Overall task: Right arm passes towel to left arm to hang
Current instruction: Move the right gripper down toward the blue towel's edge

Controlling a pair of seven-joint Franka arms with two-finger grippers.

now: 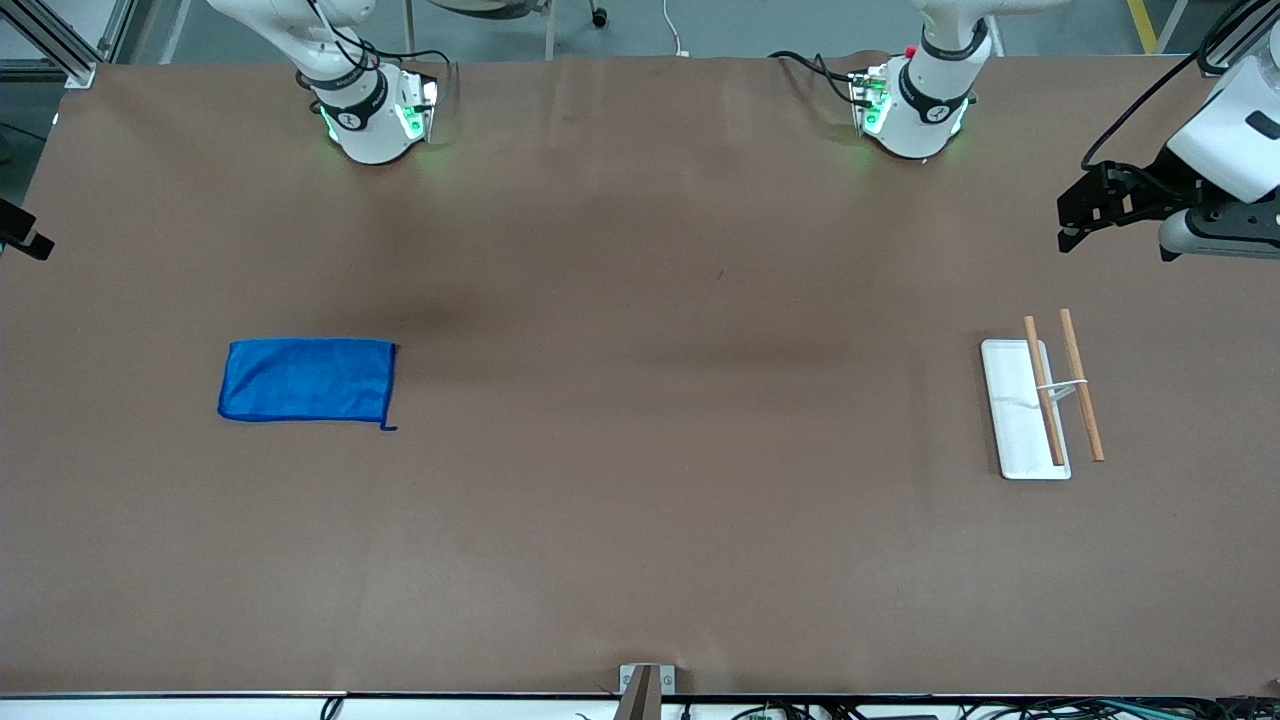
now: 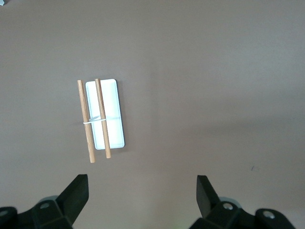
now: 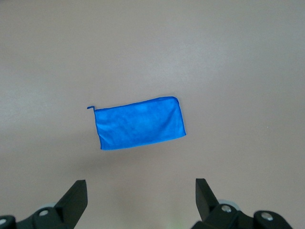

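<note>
The blue towel lies flat on the brown table toward the right arm's end, its tag at the corner nearer the front camera. It also shows in the right wrist view. My right gripper is open and empty, high above the table, with the towel apart from it. In the front view only a black tip of it shows at the edge. My left gripper is open and empty, held up over the left arm's end of the table. The left wrist view shows it with nothing between the fingers.
A small rack with a white base and two wooden rods stands toward the left arm's end, below my left gripper; it shows in the left wrist view. A metal bracket sits at the table's front edge.
</note>
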